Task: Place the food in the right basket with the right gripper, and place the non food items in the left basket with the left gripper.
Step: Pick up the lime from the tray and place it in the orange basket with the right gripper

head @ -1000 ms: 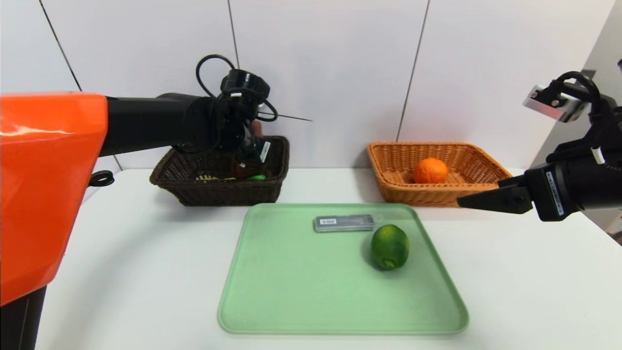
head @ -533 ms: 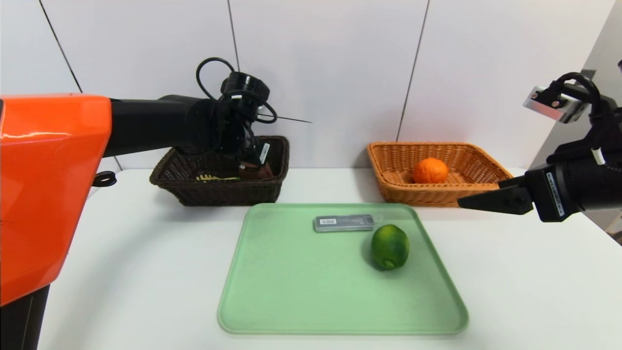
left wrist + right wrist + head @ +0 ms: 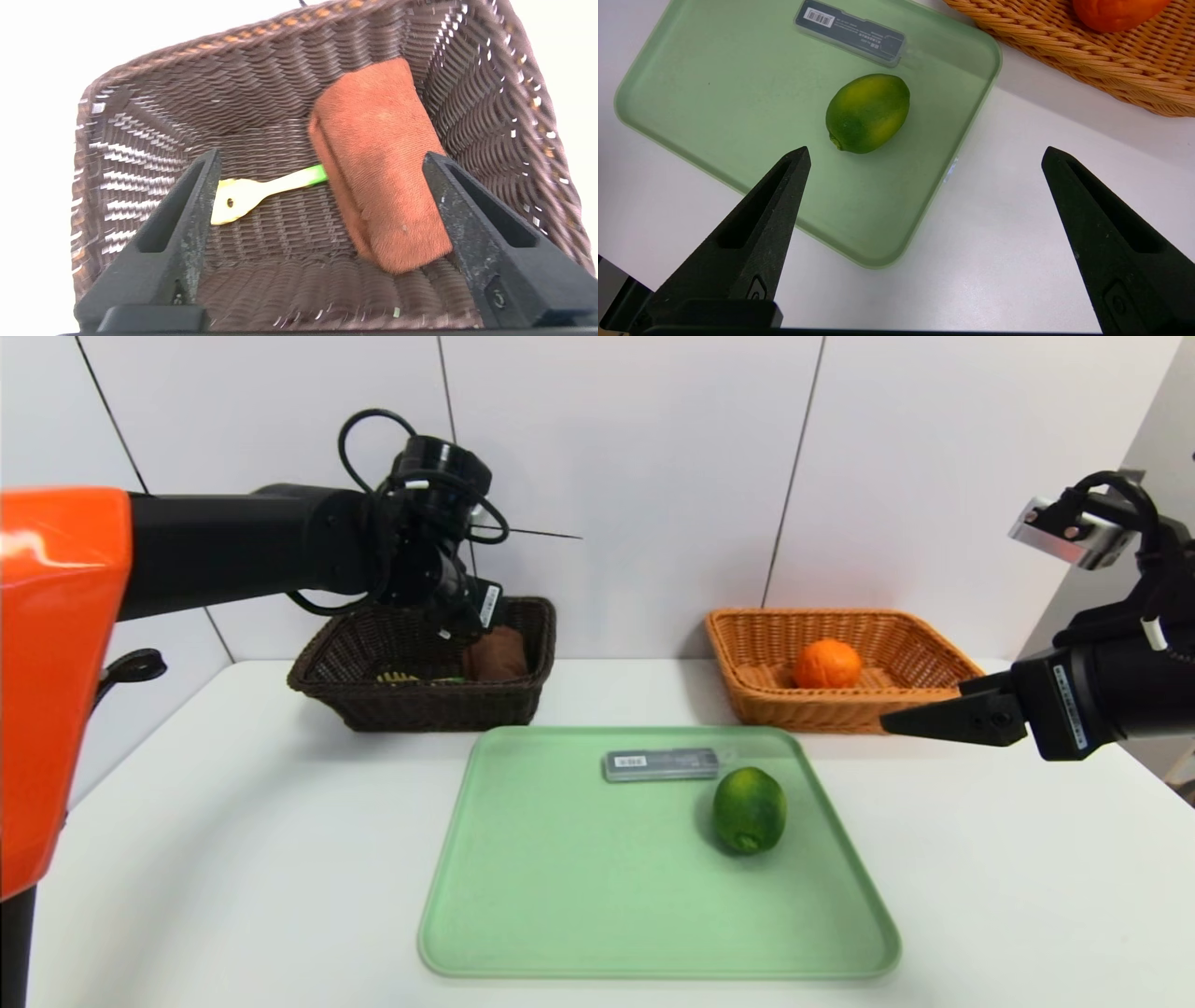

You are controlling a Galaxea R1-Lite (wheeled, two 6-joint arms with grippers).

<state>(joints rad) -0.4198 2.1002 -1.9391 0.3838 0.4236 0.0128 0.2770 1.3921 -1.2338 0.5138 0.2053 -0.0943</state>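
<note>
Sorting partly done: cloth (image 3: 383,163) and brush (image 3: 261,191) lie in the left basket (image 3: 327,672) beneath the left gripper (image 3: 322,163), jaws wide and empty. An orange (image 3: 827,664) sits in the right basket (image 3: 747,644). Lime (image 3: 749,809) and case (image 3: 661,764) await on the tray (image 3: 560,896) right of the left basket; the right gripper (image 3: 924,158) hangs wide near the tray.

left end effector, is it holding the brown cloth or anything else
Nothing is held: the left end effector is open above the brown cloth, which lies in the dark basket.

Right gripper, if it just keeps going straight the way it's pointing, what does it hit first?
Probably the green tray, near the lime. The right gripper points down at that corner with open jaws, though depth is hard to judge.
</note>
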